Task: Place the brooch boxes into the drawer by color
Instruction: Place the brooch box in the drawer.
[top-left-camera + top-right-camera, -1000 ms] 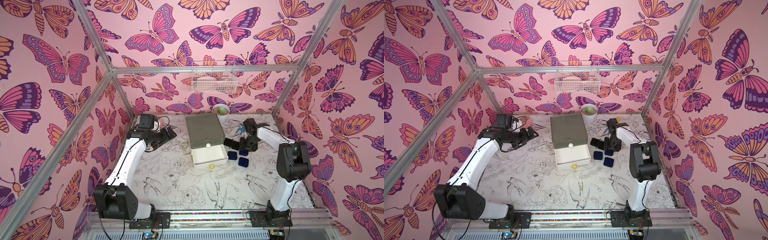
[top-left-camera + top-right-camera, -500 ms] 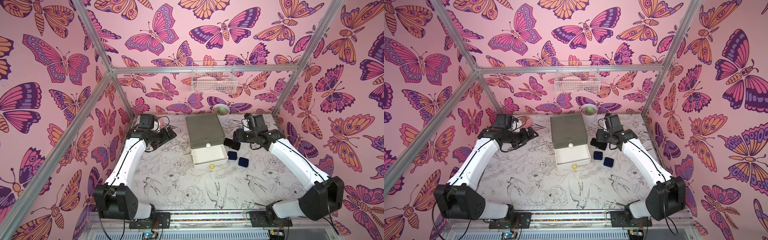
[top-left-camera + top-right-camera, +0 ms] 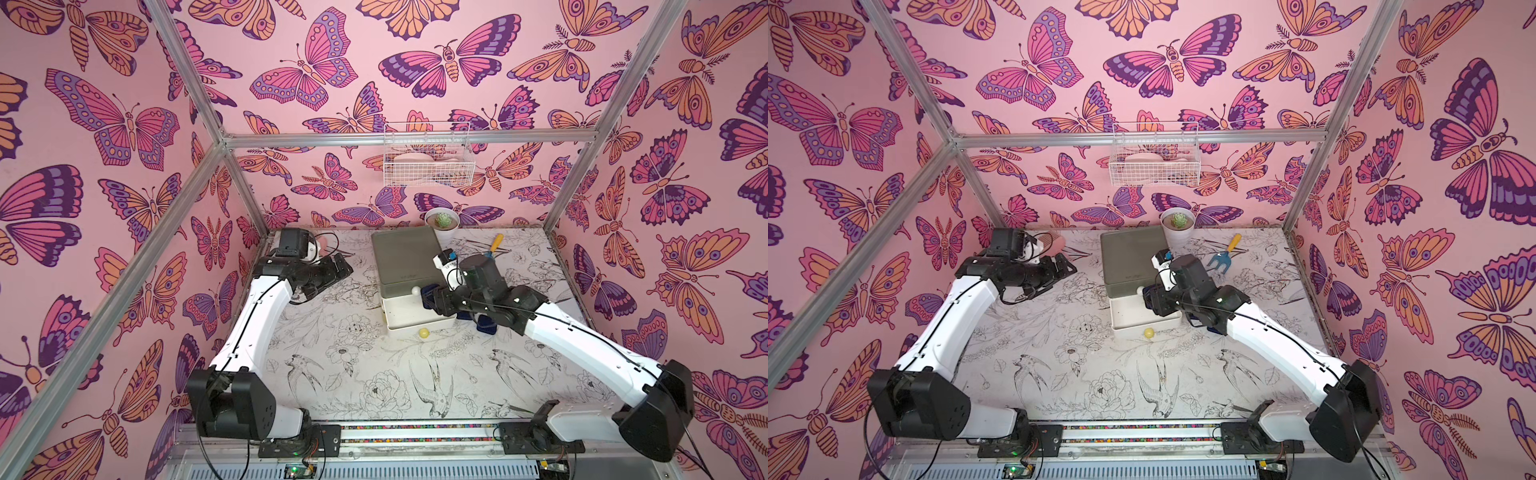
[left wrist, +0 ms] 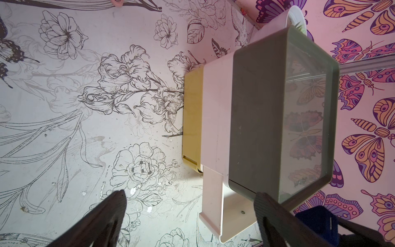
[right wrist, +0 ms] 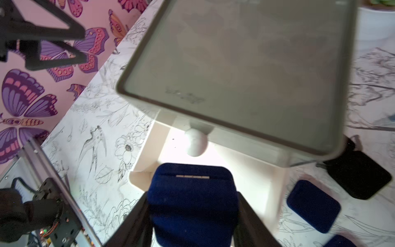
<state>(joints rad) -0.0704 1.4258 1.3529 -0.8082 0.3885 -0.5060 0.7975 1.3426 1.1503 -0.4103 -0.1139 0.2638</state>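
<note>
R claw [image 5: 192, 210] clamped on navy brooch box [image 5: 192, 192], held tilted; open white drawer [image 5: 252, 177] just ahead-below, prob. the blues' slot. L claw [image 4: 189, 193] wide, empty.

Robot test cell: aluminium frame [image 3: 311, 140], butterfly-print walls [image 3: 124, 124] (flower-print tabletop [image 3: 374, 374] too).

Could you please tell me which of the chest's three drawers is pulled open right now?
The white middle drawer: it juts out forward with its inside exposed, while the grey-green top tier and the yellow bottom tier sit pushed in.
</note>
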